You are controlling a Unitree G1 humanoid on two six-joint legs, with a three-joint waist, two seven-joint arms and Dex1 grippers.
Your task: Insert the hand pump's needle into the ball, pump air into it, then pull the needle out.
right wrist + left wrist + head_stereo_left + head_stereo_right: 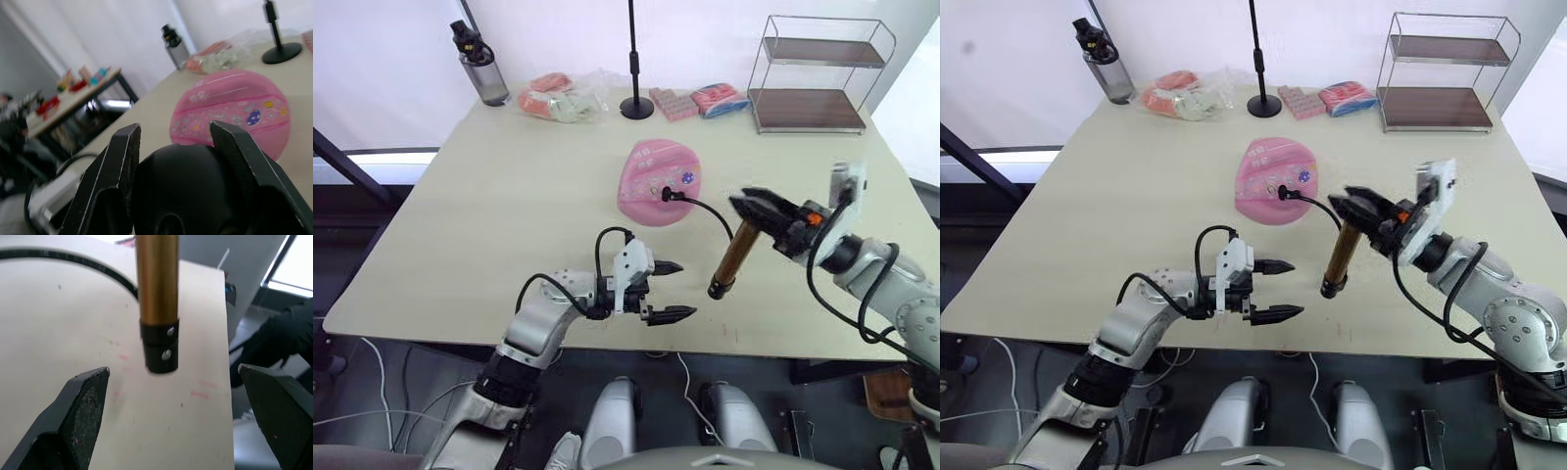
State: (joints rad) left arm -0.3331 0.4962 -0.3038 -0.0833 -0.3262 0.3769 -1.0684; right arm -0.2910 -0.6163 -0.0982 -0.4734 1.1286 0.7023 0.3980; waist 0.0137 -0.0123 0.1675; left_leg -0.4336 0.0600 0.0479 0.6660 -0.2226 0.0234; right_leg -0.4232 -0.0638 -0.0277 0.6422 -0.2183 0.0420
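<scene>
Pink and flattened, the ball (658, 181) lies mid-worktop (509, 215) in the head views, the pump's hose plugged into its top. My right hand (756, 210) grips the hand pump (734, 257) by its black upper end, tube tilted above the worktop. My left hand (669, 291) hovers open just beside the pump's foot. Left wrist view: gold tube hangs between spread fingers (80, 404). Right wrist view: fingers (115, 171) clamp the black handle, ball beyond.

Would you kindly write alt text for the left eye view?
The right claw holds the pump by its top, hose running to the flat pink ball. The left claw is open beside the pump's lower end.
</scene>
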